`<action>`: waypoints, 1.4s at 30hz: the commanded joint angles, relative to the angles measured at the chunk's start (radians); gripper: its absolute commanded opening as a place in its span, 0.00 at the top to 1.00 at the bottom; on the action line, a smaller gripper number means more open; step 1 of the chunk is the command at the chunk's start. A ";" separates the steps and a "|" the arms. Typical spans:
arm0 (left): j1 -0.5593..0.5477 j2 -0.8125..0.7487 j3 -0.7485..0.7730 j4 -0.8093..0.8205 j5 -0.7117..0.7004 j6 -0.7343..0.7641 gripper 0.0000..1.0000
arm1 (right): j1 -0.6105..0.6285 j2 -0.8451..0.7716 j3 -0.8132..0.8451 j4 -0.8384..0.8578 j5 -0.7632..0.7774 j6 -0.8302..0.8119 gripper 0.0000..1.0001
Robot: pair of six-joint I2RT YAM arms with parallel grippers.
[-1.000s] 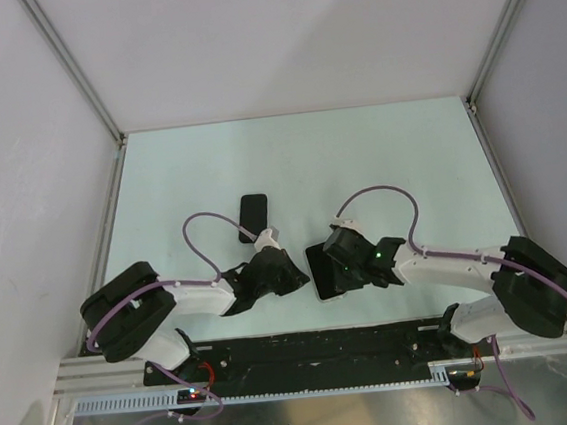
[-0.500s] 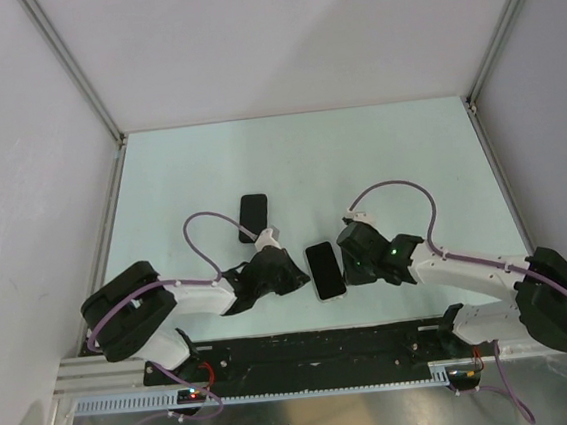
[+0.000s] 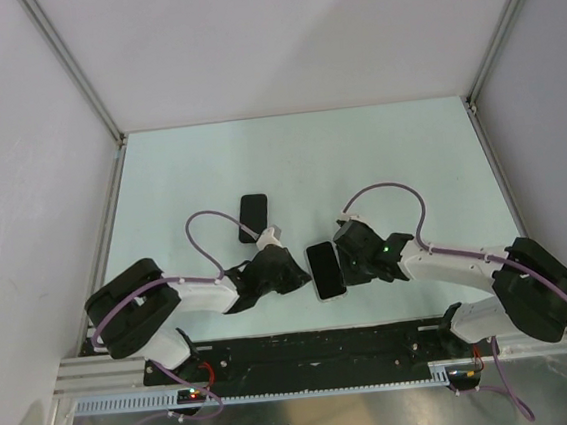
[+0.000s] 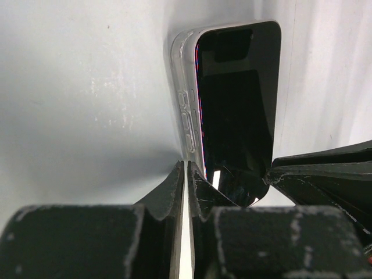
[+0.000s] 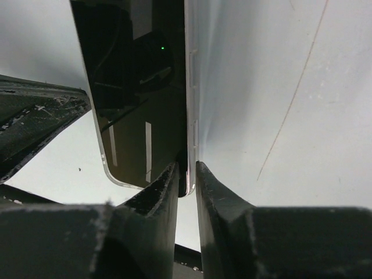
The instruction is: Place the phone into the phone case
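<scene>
A black phone [image 3: 325,269] lies screen up inside a clear phone case [image 4: 182,87] on the pale green table, near the front middle. My left gripper [image 3: 301,277] is shut on the case's left rim. My right gripper [image 3: 346,264] is closed on the case's right rim [image 5: 190,87], which runs between its tips [image 5: 187,173]. The phone's dark screen shows in the left wrist view [image 4: 235,104] and in the right wrist view [image 5: 136,87].
A second flat black rectangle [image 3: 253,217] lies further back to the left; I cannot tell whether it is a phone or a case. White walls and metal rails [image 3: 113,214] enclose the table. The arm bases stand at the near edge.
My right gripper pulled away to the right of the phone, then came back to its right edge. The phone stayed in place. The left arm has moved slightly.
</scene>
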 commanded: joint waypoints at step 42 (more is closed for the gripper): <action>-0.124 -0.189 -0.054 -0.140 -0.109 -0.069 0.92 | -0.298 0.173 0.325 0.105 -0.036 -0.167 0.73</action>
